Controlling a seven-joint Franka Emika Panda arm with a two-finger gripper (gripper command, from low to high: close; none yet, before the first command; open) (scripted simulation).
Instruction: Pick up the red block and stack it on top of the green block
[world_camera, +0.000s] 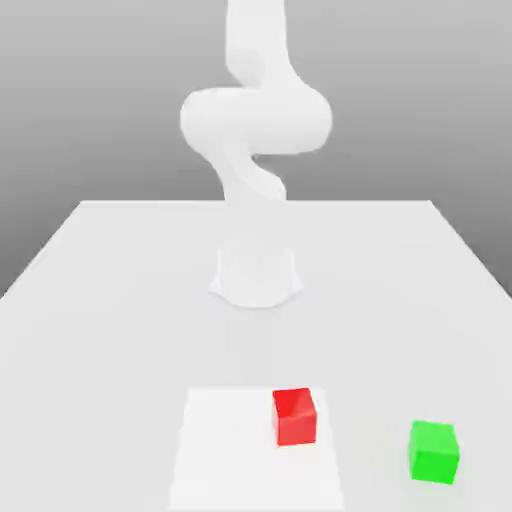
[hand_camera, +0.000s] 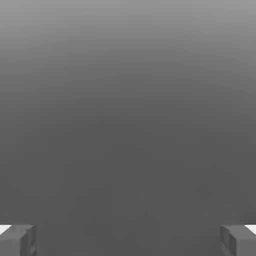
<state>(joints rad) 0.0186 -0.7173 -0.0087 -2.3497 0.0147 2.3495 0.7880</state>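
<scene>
The gripper (hand_camera: 128, 240) is wide open and holds nothing. It should descend straight over the red block (world_camera: 295, 416), well apart from the green block (world_camera: 434, 451), and centre the fingers before closing.

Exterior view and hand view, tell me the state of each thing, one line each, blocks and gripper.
red block: resting flat on the table, upright, not held, nothing on it.
green block: resting on the table toward the exterior view's right of the red block, apart from it, top bare.
gripper: open, fingers spread wide, nothing between them.
</scene>
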